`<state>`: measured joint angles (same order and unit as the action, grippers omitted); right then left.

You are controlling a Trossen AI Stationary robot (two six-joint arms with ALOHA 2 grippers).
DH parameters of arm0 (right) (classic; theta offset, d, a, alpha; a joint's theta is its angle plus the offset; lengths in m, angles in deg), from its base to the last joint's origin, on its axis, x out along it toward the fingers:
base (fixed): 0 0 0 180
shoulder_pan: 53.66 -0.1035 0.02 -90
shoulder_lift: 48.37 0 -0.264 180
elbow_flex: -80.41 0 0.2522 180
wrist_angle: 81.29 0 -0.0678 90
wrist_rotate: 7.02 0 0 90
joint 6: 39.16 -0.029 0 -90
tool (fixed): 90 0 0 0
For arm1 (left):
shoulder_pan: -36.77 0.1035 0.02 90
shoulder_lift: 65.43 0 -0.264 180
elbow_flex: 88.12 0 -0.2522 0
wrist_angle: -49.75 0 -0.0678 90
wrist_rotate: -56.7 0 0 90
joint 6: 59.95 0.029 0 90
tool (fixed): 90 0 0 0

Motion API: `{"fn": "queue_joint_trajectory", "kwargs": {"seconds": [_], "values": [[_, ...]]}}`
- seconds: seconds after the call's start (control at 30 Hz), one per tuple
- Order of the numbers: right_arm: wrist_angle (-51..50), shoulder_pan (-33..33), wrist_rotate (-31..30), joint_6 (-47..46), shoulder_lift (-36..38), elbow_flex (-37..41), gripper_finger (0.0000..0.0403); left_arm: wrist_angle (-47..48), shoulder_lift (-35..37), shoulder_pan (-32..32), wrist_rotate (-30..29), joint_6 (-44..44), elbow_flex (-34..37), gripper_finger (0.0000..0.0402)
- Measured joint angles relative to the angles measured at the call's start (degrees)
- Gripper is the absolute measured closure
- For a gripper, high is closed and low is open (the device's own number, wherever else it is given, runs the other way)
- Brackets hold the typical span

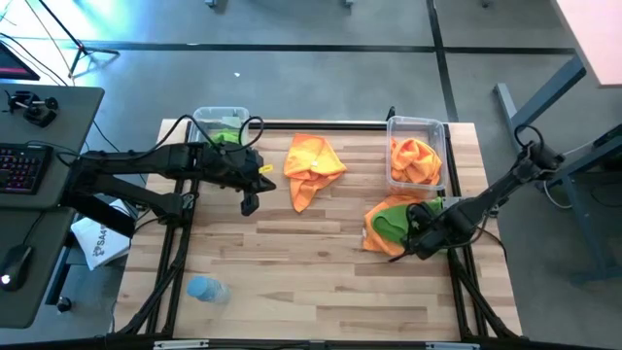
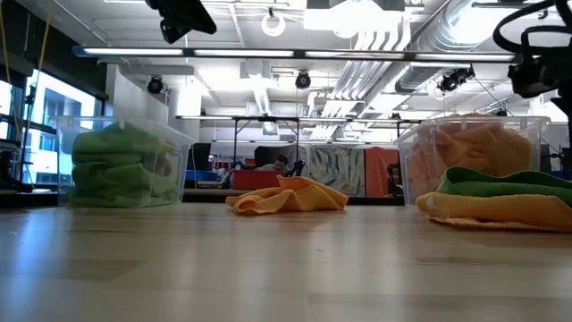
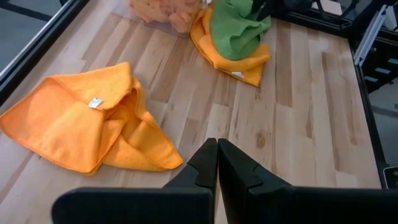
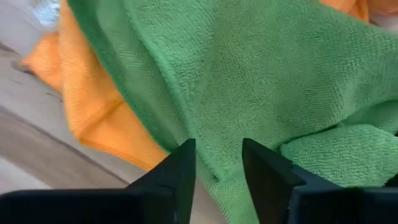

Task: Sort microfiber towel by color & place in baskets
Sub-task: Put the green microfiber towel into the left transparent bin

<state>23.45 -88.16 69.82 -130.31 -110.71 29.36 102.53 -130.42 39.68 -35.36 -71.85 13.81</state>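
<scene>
A green towel [image 1: 393, 223] lies bunched on an orange towel [image 1: 377, 239] at the table's right, beside the right basket [image 1: 416, 121], which holds orange towels [image 1: 415, 160]. My right gripper [image 4: 216, 163] points down right over the green towel [image 4: 261, 74], open, a finger on either side of a fold. The left basket [image 1: 199, 117] holds green towels [image 2: 121, 165]. Another orange towel [image 1: 313, 167] lies crumpled in the table's far middle. My left gripper [image 3: 217, 163] hangs shut above the table, left of that towel. My right gripper comes at the green towel from above, fingers [image 4: 181, 171] pointing down at a fold near its edge [image 4: 214, 180]. I cannot tell whether the fingertips touch the cloth. The towel lies slack on the orange one beneath it.
A pale blue bottle [image 1: 206, 289] lies near the table's front left corner. Bare wood spreads across the near half of the table [image 1: 321, 292]. A desk with a keyboard [image 1: 21, 165] stands off the table's left side.
</scene>
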Motion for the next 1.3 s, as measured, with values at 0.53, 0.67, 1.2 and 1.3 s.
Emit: {"fn": "queue_joint_trajectory", "kwargs": {"seconds": [0.53, 0.67, 1.2, 1.3], "values": [[0.1, 0.1, 6.9, 3.0, -11.8, 0.0, 0.0248, -0.1, -4.1, 0.0, 0.1, 0.0, 0.0, 0.0401], [2.0, 0.1, 6.7, 4.3, -13.8, 0.0, 0.0267, -0.1, -4.1, 0.0, 0.3, 0.0, 0.0, 0.0401], [9.5, 0.1, 4.4, 3.5, -14.9, 0.0, 0.0392, -0.1, -4.1, 0.0, 3.4, 0.0, 0.0, 0.0401], [8.7, 0.1, 5.4, 3.2, -14.9, -1.1, 0.0395, 0.0, -4.1, 0.0, 3.4, 0.0, 0.0, 0.0401]]}}
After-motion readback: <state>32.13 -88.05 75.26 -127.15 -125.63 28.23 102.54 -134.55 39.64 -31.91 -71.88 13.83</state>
